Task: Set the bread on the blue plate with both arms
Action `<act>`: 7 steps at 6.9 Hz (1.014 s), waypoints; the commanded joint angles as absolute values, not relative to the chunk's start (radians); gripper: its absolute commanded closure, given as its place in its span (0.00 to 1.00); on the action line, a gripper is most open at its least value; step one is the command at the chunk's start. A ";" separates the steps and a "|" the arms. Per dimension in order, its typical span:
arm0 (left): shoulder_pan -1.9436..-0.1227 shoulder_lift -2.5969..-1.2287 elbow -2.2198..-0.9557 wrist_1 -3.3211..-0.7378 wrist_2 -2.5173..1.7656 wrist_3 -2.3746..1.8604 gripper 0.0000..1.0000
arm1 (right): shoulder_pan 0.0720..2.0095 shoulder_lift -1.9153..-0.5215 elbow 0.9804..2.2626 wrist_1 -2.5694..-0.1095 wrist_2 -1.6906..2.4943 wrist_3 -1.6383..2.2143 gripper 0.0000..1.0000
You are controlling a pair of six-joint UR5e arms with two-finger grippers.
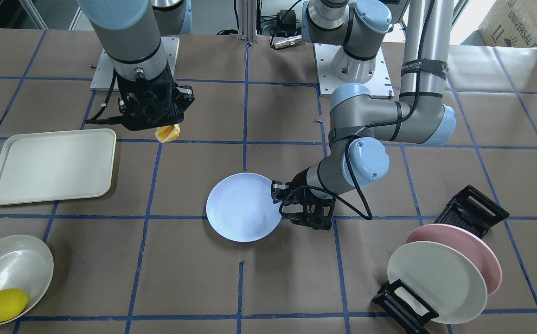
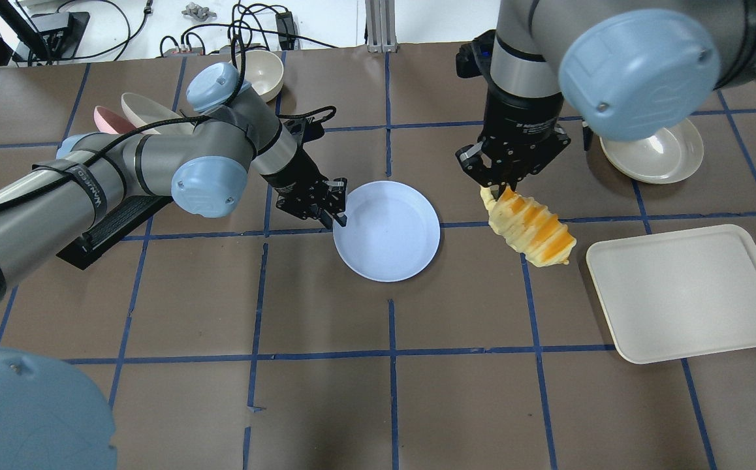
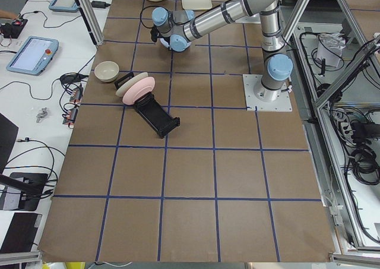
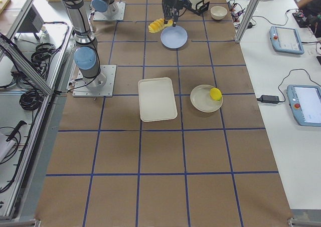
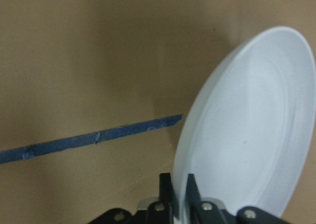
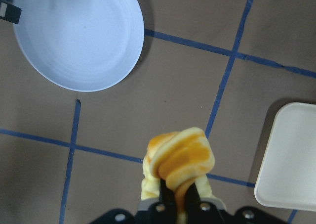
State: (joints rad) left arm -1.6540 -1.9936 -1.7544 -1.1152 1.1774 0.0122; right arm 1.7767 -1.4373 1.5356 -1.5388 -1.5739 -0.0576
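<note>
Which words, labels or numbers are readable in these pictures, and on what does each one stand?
"UNIVERSAL": cardboard box, rest cut off.
"WANLEED", as it seems: black strap on the left arm.
Print low on the right arm: too blurred to read.
Tablet screens: too small to read.

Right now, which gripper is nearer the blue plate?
Left. The left gripper is clamped on the rim of the blue plate; the right gripper holds the bread off to the plate's side, not touching it.
</note>
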 commanded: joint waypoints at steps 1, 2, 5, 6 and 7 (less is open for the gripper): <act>-1.641 -1.956 -1.732 -1.117 1.193 -0.006 0.00 | 1.825 -1.312 1.523 -1.693 -1.571 -0.051 0.87; -1.614 -1.906 -1.733 -1.132 1.224 -0.006 0.00 | 1.839 -1.246 1.523 -1.776 -1.571 -0.038 0.87; -1.523 -1.734 -1.721 -1.323 1.436 0.009 0.00 | 1.934 -1.051 1.514 -2.021 -1.572 0.056 0.86; -1.528 -1.697 -1.680 -1.413 1.512 0.011 0.00 | 1.945 -1.023 1.490 -2.031 -1.572 0.057 0.84; -1.529 -1.683 -1.611 -1.518 1.554 0.018 0.00 | 1.948 -1.002 1.459 -2.029 -1.572 0.057 0.81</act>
State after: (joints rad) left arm -1.5290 -1.7131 -1.6771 -1.4019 1.4860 0.0118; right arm 1.9380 -1.0352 1.4906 -2.0172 -1.5724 0.0518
